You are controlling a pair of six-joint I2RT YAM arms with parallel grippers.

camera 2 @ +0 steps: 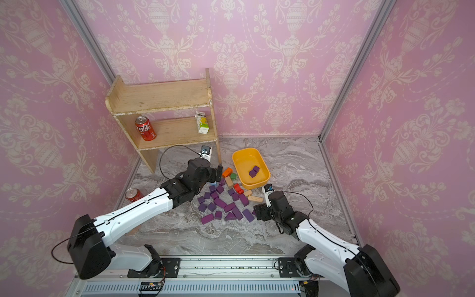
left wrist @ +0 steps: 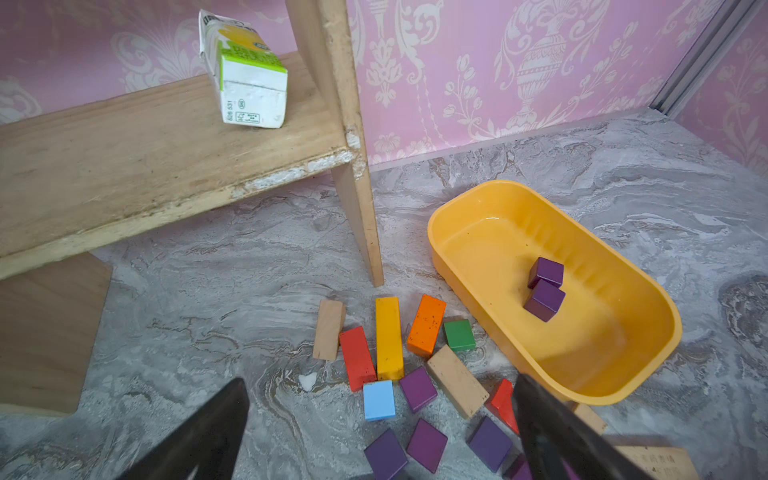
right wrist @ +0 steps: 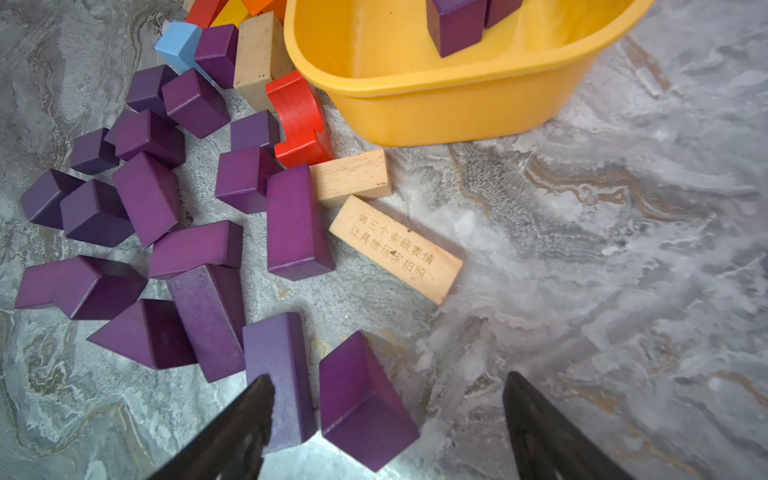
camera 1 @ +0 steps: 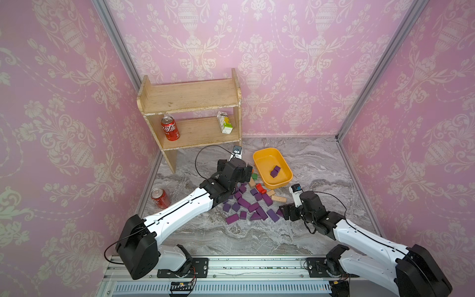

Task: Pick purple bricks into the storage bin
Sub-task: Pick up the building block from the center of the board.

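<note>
Several purple bricks (camera 1: 246, 205) lie scattered on the marble table, seen close in the right wrist view (right wrist: 295, 224). The yellow-orange storage bin (camera 1: 264, 162) stands just behind them, with two purple bricks (camera 1: 275, 171) inside, also in the left wrist view (left wrist: 545, 289). My left gripper (left wrist: 380, 380) is open above coloured and purple blocks left of the bin (left wrist: 615, 374). My right gripper (right wrist: 388, 376) is open and straddles a purple wedge (right wrist: 365, 399) at the pile's right end. It touches nothing, and a long purple brick (right wrist: 278, 365) lies by one finger.
A wooden shelf (camera 1: 190, 113) at the back left holds a cola can (camera 1: 169, 127) and a carton (camera 1: 225, 122). Another can (camera 1: 160, 198) lies near the left wall. Red, yellow, orange, green and light-blue blocks (left wrist: 388, 332) and tan blocks (right wrist: 395, 249) sit among the purple ones.
</note>
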